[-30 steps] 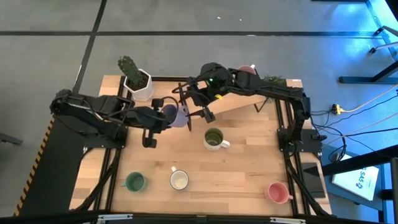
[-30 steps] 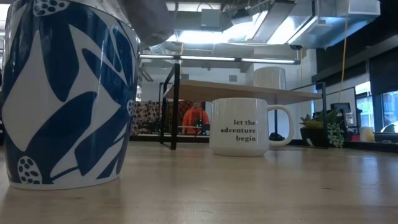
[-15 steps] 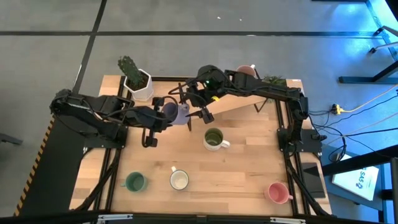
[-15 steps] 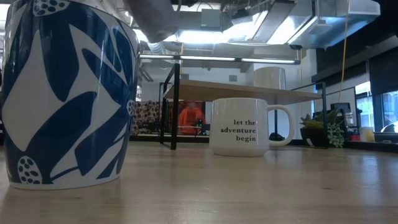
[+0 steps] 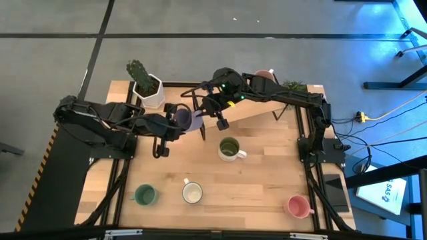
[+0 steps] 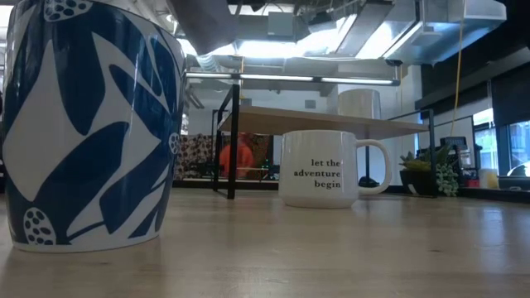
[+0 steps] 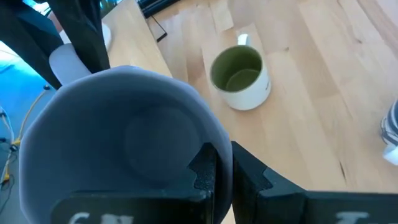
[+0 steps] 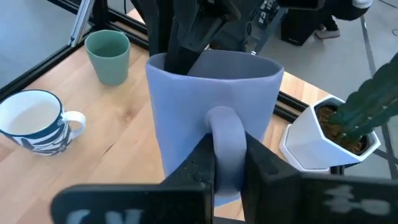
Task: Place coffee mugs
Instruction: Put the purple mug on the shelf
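Observation:
The lavender-blue mug [image 5: 185, 120] hangs above the table's far middle between both grippers, tilted with its mouth toward the left arm. My left gripper [image 5: 171, 125] is shut on it from the left, and my right gripper [image 5: 211, 115] is shut on its handle from the right. The olive green mug [image 5: 229, 148], the teal mug [image 5: 145, 195], the white mug [image 5: 192, 193] and the pink mug [image 5: 297, 205] stand on the table. The mauve mug [image 5: 263, 75] stands on a raised shelf. My left gripper pinches the mug's wall at the rim [image 8: 186, 61] on the side away from the handle, one finger [image 8: 180, 40] inside the mug and one outside. The mug is lifted clear of the table. My right gripper pinches the handle [image 8: 227, 134] between its two fingers [image 8: 200, 163], one on each flat side. It comes from the table's right, slanting down.
A white hexagonal cactus pot [image 5: 151, 88] stands at the far left. A sloping wooden shelf [image 5: 257, 105] on dark legs spans the far right. In the low view the white mug [image 6: 83, 124] and the olive green mug [image 6: 319, 170] stand close. A person in orange [image 6: 236, 157] is in the room beyond.
My right gripper has closed on the lavender-blue mug's handle. My left gripper has kept its place. The person in orange has walked to the left.

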You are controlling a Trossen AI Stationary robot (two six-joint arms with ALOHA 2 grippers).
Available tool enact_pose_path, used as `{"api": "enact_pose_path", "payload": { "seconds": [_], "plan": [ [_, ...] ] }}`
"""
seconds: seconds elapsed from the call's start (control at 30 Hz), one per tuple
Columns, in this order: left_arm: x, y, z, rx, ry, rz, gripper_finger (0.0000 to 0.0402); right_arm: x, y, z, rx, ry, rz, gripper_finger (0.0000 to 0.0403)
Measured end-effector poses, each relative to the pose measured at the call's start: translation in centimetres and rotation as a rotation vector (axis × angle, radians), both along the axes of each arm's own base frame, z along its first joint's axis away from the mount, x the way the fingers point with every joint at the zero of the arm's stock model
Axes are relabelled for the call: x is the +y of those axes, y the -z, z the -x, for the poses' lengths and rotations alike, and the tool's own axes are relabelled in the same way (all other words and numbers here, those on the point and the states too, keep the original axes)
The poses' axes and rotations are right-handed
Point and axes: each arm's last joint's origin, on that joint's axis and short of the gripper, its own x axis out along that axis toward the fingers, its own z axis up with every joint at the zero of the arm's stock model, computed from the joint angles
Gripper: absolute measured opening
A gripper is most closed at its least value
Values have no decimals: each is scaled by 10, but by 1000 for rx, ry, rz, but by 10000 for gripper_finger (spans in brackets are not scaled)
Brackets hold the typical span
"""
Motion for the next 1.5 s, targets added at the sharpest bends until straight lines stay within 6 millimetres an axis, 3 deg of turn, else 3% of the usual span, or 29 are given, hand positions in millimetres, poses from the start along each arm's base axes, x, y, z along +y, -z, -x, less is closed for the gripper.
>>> {"api": "enact_pose_path", "payload": {
  "seconds": [0.2, 0.6, 0.7, 0.93, 1.23, 1.37, 1.5],
  "plan": [
    [0, 0, 0, -2, 2, -11, 18, 1, 0, 0, 3, -6, -3, 22],
    [-6, -17, 5, -166, -26, 12, 166, -1, 3, 0, 39, 78, 1, 22],
    [-10, -23, 11, -197, -33, -9, 174, -4, 3, 0, 47, 155, -3, 22],
    [-18, -61, 30, -337, -111, -80, 177, -28, -5, 8, 27, 378, 25, 22],
    [-12, -82, 56, -392, -223, -120, 177, -33, -58, 70, -35, 460, 103, 22],
    [-7, -85, 65, -428, -269, -102, 178, -27, -53, 97, -22, 498, 95, 22],
    [-3, -89, 74, -463, -305, -87, 178, -22, -40, 133, -143, 585, 36, 22]
  ]
}}
